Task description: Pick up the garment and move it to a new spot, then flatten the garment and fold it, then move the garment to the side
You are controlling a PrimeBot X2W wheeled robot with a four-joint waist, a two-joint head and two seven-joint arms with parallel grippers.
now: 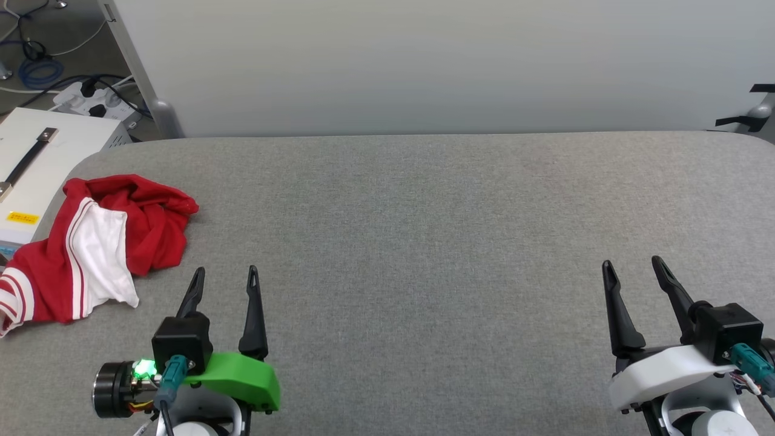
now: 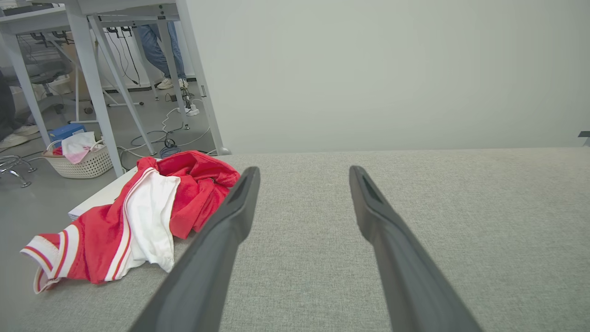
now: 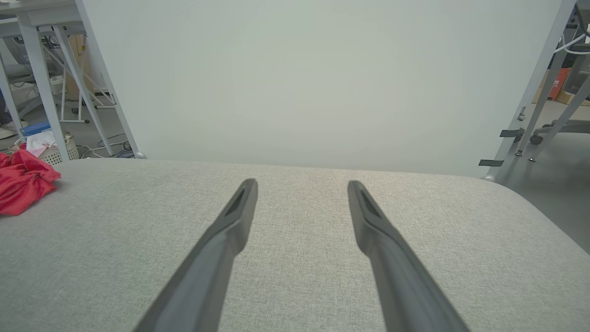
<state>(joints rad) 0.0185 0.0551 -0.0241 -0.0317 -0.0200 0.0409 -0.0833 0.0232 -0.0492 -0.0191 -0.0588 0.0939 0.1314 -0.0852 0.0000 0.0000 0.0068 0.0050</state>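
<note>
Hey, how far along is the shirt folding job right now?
Nothing looks done: the shirt lies crumpled on the table, far left. Nothing is in hand; the left tool and right tool are open and empty. Picking up, moving, flattening, folding and setting aside remain.

The left gripper (image 1: 226,270) is being shown with two long, dark, tapered fingers (image 1: 253,315) above a bright green cover (image 1: 239,375). Just beside that cover, a green light (image 1: 144,367) and a teal connector (image 1: 172,375) are being displayed. Well apart from it, the right gripper (image 1: 631,262) is being shown with a white shell (image 1: 663,369).
</note>
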